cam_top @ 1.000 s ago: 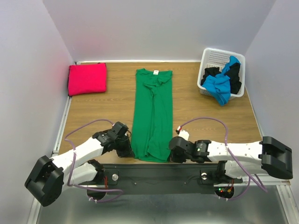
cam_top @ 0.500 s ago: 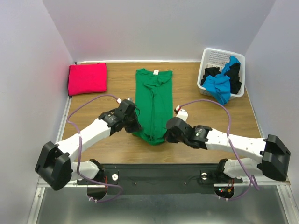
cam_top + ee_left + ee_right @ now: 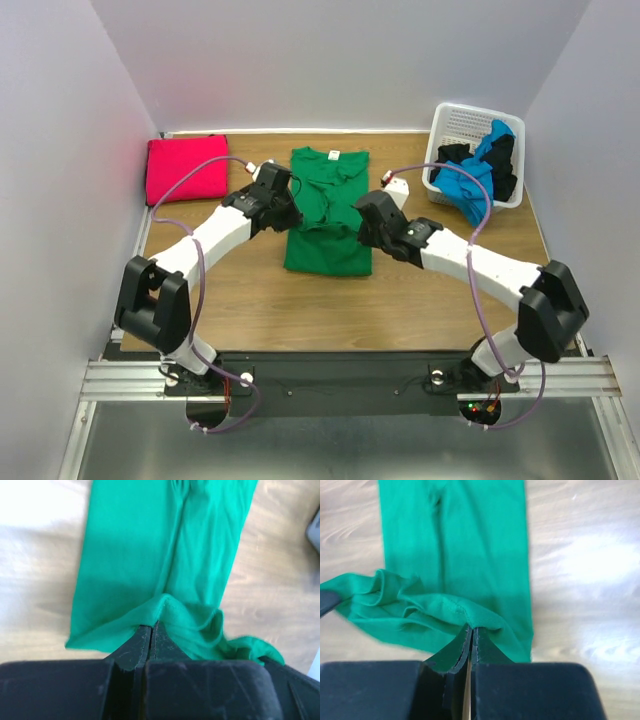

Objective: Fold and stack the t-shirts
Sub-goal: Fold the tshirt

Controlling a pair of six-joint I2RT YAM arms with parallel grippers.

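Green t-shirt point(image 3: 328, 252) mid-fold: left gripper point(image 3: 151, 630) and right gripper point(image 3: 470, 630) clamp its hem, which next likely needs laying flat by the collar.

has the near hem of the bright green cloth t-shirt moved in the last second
Yes. The hem of the bright green t-shirt went toward the far wall, nearer the folded magenta-red t-shirt.

From above, the wrist housings covered the fingertips of the left gripper point(image 3: 287, 216) and the right gripper point(image 3: 366, 228), along with the cloth of the green t-shirt point(image 3: 327, 250) pinched there. In both wrist views that shirt ran off the top edge. In the basket point(image 3: 455, 112), blue cloth point(image 3: 468, 185) and black cloth point(image 3: 452, 155) lay tangled, and the number of garments could not be told.
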